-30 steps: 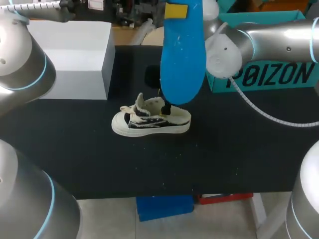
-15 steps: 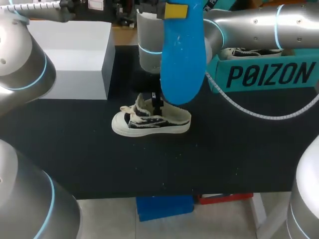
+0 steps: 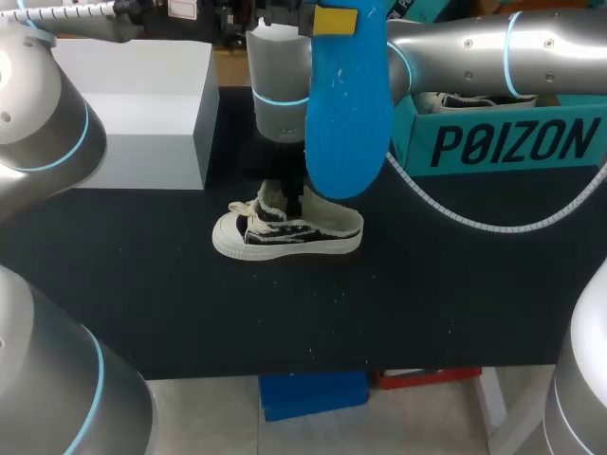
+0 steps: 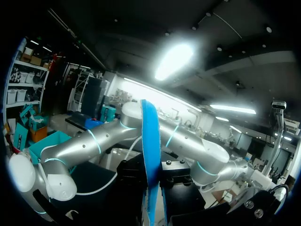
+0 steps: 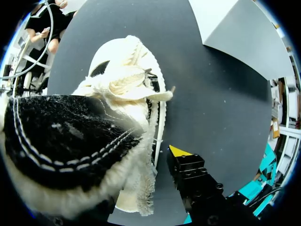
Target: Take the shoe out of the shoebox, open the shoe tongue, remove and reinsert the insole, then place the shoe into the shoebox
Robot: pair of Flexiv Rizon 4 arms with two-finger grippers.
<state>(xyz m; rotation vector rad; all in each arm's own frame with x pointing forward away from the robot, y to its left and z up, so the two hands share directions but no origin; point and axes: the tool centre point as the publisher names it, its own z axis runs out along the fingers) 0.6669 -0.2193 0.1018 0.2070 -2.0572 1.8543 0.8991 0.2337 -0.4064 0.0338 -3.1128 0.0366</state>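
One cream-and-black shoe (image 3: 285,232) lies mid-frame. The right gripper (image 3: 295,197) sits seemingly at its collar; whether it grasps cannot be told. The left gripper (image 4: 151,188) clamps the blue insole (image 3: 347,104). The teal shoebox (image 3: 512,142), upper right, bears large dark lettering.

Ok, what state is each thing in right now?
Cream and black canvas sneaker: upright on its sole on the black table, tongue raised, no insole in it.
Blue foam insole: held up in the air.
left pincer: shut on the insole.
Right pincer: down at the sneaker's opening; grip hidden.
Teal cardboard shoebox: open, second shoe inside.
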